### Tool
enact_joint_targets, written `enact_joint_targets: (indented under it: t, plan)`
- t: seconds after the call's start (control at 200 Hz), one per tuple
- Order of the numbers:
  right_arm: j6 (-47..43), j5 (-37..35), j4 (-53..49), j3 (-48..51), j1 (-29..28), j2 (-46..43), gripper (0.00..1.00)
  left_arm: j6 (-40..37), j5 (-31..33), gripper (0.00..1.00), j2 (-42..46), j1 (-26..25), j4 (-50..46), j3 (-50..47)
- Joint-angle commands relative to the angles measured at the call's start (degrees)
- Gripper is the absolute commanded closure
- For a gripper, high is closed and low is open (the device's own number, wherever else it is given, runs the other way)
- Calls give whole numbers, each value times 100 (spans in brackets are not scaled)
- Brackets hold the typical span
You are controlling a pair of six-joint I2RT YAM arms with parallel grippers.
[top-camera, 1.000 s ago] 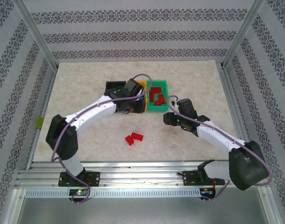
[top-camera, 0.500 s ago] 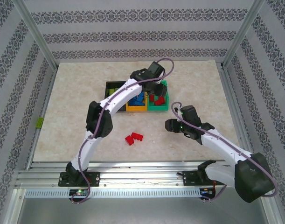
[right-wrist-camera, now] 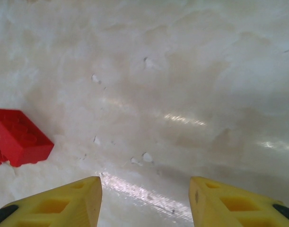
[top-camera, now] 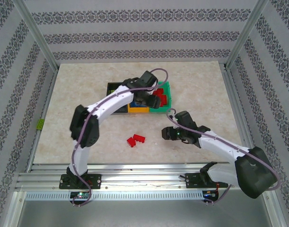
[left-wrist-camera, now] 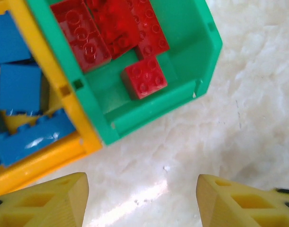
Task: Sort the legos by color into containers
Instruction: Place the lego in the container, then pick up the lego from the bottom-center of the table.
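Two loose red legos [top-camera: 135,139] lie on the table in front of the containers. The green bin [left-wrist-camera: 153,106] holds several red bricks [left-wrist-camera: 144,78]. Beside it, the orange bin [left-wrist-camera: 64,90] holds blue bricks [left-wrist-camera: 21,90]. My left gripper [left-wrist-camera: 142,198] hovers open over bare table just off the green bin's near corner, nothing between its fingers; from above it [top-camera: 145,98] sits over the bins' front edge. My right gripper [right-wrist-camera: 144,198] is open and empty, low over the table, with a red brick [right-wrist-camera: 19,137] to its left. In the top view it [top-camera: 167,135] is right of the loose pair.
The black bin [top-camera: 117,90] stands left of the orange bin [top-camera: 138,109], partly covered by my left arm. The green bin [top-camera: 165,100] ends the row on the right. Metal frame posts and patterned walls ring the marble tabletop.
My left gripper went from shut to open while its arm shifted a little toward the green bin. My right gripper came nearer and leftward, toward the loose red bricks.
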State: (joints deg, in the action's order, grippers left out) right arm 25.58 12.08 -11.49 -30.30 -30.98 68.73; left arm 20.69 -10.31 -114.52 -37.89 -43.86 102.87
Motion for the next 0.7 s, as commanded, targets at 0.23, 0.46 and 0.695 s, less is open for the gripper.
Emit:
enact_joint_targets:
  t: [0.23, 0.46, 0.695]
  plan:
    - [-127, -56, 221, -804, -900, 796, 47, 818, 275, 39, 2316, 31, 2402, -3128]
    - [-312, 167, 309, -1224, -1408, 1422, 47, 1305, 393, 39, 3212, 166, 2814, -4585]
    - [-813, 250, -33, -1836, -1866, 2201, 46, 1786, 615, 39, 4081, 194, 3115, -5764]
